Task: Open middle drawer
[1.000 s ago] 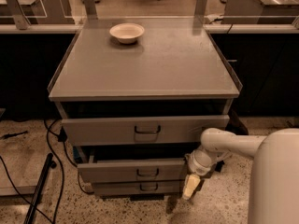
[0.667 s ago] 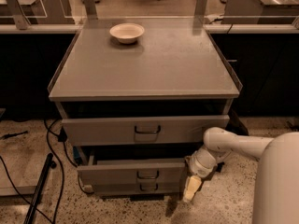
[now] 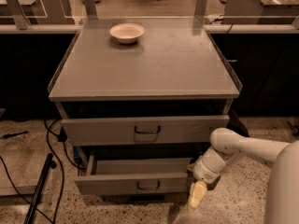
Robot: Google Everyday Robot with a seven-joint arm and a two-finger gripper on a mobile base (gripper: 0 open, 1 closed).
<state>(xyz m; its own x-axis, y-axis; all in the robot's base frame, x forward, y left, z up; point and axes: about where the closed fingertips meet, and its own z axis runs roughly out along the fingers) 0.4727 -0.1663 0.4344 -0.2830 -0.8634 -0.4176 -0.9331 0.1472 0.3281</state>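
The grey cabinet [image 3: 145, 64] has three drawers. The top drawer [image 3: 93, 130] stands slightly out, with a dark loop handle [image 3: 147, 129]. The middle drawer [image 3: 112, 184] is pulled out well past it, its inside showing, with its handle [image 3: 148, 186] at centre. It hides the bottom drawer. My gripper [image 3: 197, 196] hangs pointing down at the right end of the middle drawer's front, touching or very near its corner. My white arm [image 3: 247, 148] reaches in from the right.
A white bowl [image 3: 126, 32] sits at the back left of the cabinet top. Black cables [image 3: 51, 139] and a dark pole [image 3: 39, 190] lie on the speckled floor to the left. Desks with glass panels stand behind.
The middle drawer has slid further out toward the camera and now covers the bottom drawer's front. My gripper has moved slightly up and toward the camera with it.
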